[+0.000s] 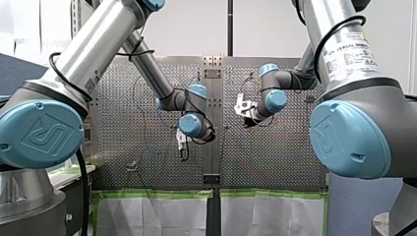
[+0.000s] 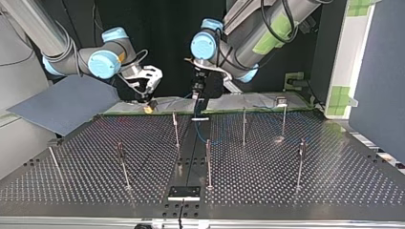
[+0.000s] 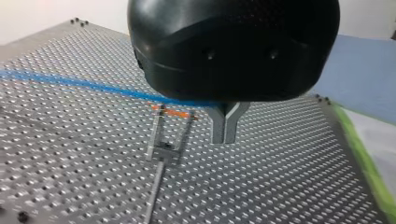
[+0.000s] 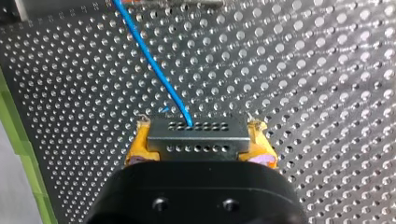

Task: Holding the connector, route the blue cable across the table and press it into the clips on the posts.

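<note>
Noted, the right arm's end effector [image 2: 150,106]: closed on the grey connector [image 4: 198,137], which sits clamped crosswise between the yellow pads [image 4: 140,148] with its two rows of holes facing outward. In the top view it stands well off to the left of the forked clip [image 3: 170,133]

Noted, the blue cable [image 4: 154,65]: it leaves the upper row of holes in the connector and runs straight ahead over the perforated desk [image 2: 334,181]. In the left wrist view it comes in as a taut line, passes just over the orange top edge of the forked clip and ends at the left arm's fingers. Whether it touches that edge cannot be told. In the top view a further stretch of it lies on the desk just on the camera's side of the forked clip

Noted, the left arm's end effector [image 3: 225,140]: black body, metal fingers [image 3: 218,126] pressed together, nipping the blue cable near their root. The fingertips hang just beside the forked clip, apart from it

Noted, the posts [image 2: 208,164]: slim, upright, standing to both sides of the forked clip and on the top view camera's side of it
</note>
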Available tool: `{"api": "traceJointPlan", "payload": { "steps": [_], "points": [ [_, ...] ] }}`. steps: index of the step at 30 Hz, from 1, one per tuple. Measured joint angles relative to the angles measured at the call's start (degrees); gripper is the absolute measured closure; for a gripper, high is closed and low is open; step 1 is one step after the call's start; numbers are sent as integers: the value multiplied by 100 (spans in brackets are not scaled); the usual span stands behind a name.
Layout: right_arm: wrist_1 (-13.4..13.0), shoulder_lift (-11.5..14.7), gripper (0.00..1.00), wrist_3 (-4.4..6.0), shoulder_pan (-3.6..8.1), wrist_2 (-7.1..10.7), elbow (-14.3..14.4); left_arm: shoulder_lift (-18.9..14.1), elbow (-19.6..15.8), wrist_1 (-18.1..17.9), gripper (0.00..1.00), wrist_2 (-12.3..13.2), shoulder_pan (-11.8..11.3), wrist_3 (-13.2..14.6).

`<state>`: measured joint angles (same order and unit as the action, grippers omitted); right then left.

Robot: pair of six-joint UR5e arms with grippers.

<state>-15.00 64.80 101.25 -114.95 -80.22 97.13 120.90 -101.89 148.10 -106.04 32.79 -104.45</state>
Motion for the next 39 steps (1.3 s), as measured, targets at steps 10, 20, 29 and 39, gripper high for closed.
{"api": "traceJointPlan", "payload": {
  "steps": [10, 20, 29, 39],
  "points": [
    [-143, -109, 100, 32, 165, 105, -2, 22, 257, 58, 100, 157, -89, -89],
    [-323, -198, 100, 113, 315, 349, -3, 461, 723, 259, 100, 302, -122, -122],
    [-466, -377, 100, 123, 462, 429, -50, 678, 1144, 306, 100, 371, -235, -134],
    [-564, -465, 100, 152, 606, 456, -142, 683, 1203, 285, 100, 566, -429, -123]
  ]
}}
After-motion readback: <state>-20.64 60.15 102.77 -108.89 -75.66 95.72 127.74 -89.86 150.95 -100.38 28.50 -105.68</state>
